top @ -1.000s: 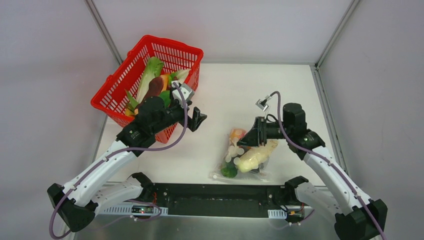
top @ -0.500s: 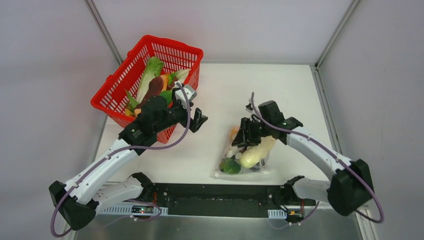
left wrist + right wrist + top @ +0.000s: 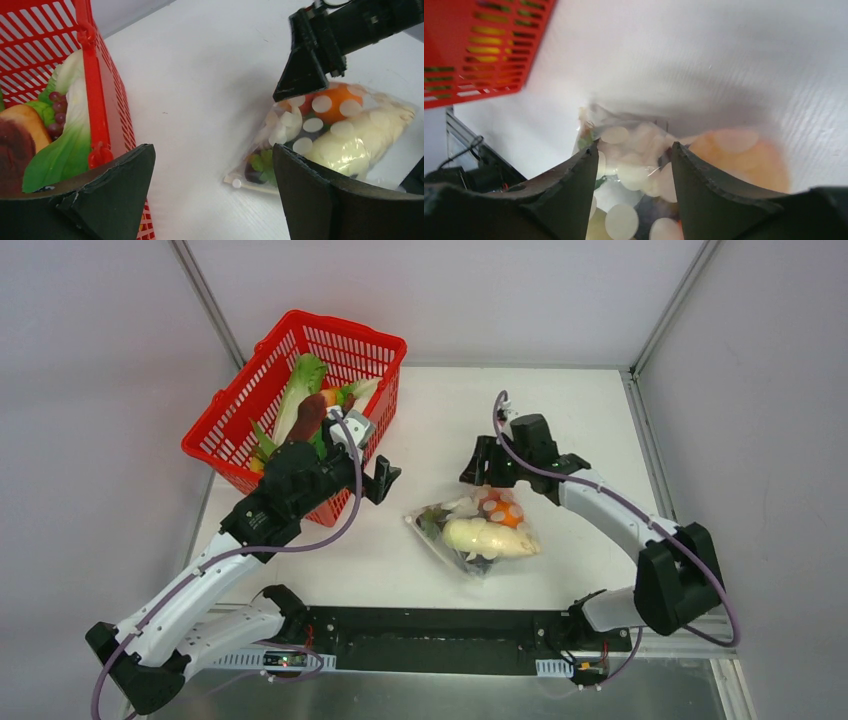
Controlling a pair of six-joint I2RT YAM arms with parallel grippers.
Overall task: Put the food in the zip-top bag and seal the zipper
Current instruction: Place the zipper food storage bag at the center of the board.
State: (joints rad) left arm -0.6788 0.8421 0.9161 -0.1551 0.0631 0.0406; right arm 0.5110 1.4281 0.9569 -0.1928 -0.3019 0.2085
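Seen from above, the red basket (image 3: 350, 327) sits in the upper left of the frame, with leafy greens (image 3: 303, 380) and a dark eggplant (image 3: 308, 418) inside. The left gripper (image 3: 385, 478) hangs just right of the basket's near corner. At the centre, the clear bag (image 3: 475, 530) lies flat on the white tabletop (image 3: 440, 420). It holds a white radish (image 3: 485, 537), an orange fruit (image 3: 503, 511) and green pieces (image 3: 432, 522) at its left end. The right gripper (image 3: 480, 468) is at the bag's upper edge. In the left wrist view, the left jaws are spread wide with nothing between them. The basket fills the left side and the bag lies at lower right, where a black fingertip of the right gripper meets its top edge beside the orange fruit. In the right wrist view, the right jaws are parted and the blurred bag shows in the gap. Whether they touch the plastic cannot be told.
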